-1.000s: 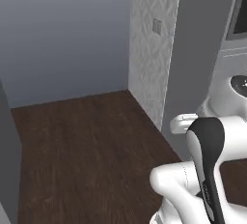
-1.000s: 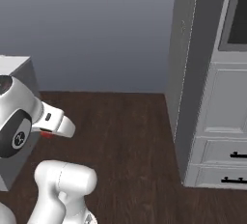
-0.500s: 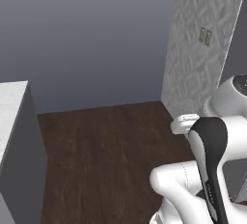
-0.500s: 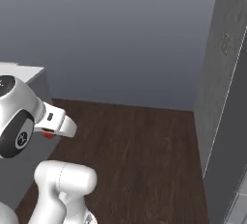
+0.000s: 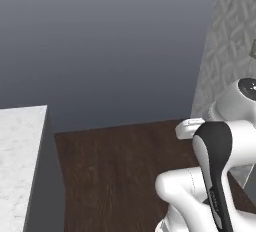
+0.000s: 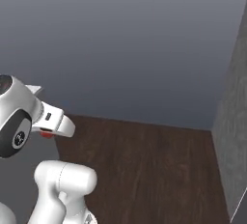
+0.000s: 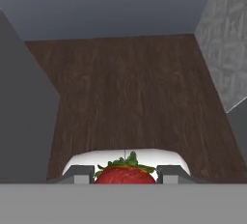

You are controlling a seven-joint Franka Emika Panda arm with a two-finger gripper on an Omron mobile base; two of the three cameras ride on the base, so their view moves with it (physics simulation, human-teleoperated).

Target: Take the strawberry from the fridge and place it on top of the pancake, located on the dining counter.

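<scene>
Tool (image 7: 125, 174) clamped on red strawberry (image 7: 125, 174), green leaves up, above dark wood floor (image 7: 130, 88). White marble counter (image 5: 17, 161) corner at left.

Dark wood-plank floor (image 7: 130, 88) – bare boards up to the grey wall; white marble dining counter (image 5: 17, 161) – left edge

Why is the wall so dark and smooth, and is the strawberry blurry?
Left base view: the wall is an even grey-blue fading darker downward, no glare. Hand view: the strawberry looks sharp, cut off by the bottom edge, in the claw.
</scene>
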